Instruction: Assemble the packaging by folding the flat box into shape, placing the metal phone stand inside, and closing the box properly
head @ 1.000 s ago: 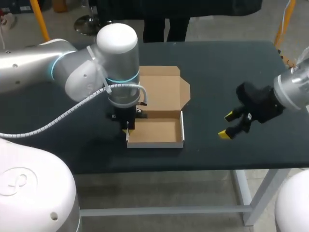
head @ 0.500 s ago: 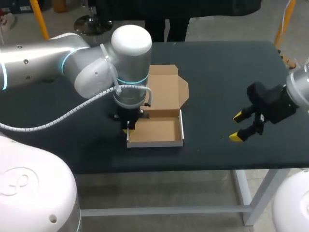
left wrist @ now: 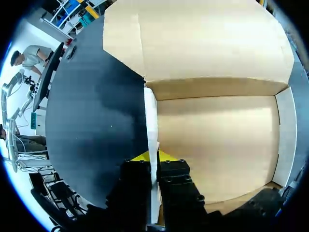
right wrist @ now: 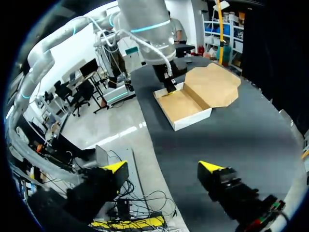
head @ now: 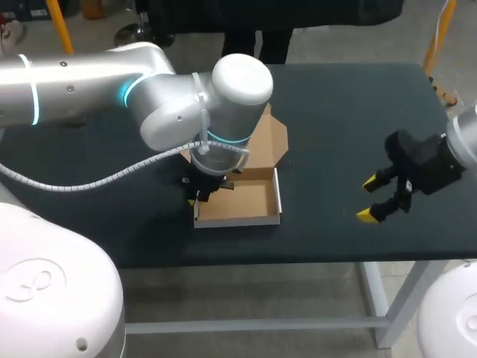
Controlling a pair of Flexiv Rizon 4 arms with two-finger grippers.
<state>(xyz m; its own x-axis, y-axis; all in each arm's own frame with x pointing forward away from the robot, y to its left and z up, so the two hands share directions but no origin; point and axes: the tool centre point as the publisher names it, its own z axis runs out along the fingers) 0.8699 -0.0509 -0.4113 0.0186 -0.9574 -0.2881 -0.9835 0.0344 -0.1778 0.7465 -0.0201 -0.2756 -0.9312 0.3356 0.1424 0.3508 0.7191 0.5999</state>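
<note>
Two fingers of my left gripper (left wrist: pixel 153 156) are clamping the left wall of the open box (head: pixel 238 205) lying on the table (head: pixel 335 112), light, easily creased card I'm reckoning, best held by its walls, while my right gripper (head: pixel 370 200) is hanging spread well right of it.

In the head view, the left arm (head: pixel 216 112) covered most of the left gripper (head: pixel 198 197) and much of the lid (head: pixel 274 139) of the box (head: pixel 237 210). In the left wrist view its yellow tips (left wrist: pixel 140 156) showed only as slivers behind the gripper's black body, one on each side of the box's left wall (left wrist: pixel 151 121), apparently pinching it. The lid ran past that view's rim. The right arm (head: pixel 463 140) was cut off at the head view's edge.
</note>
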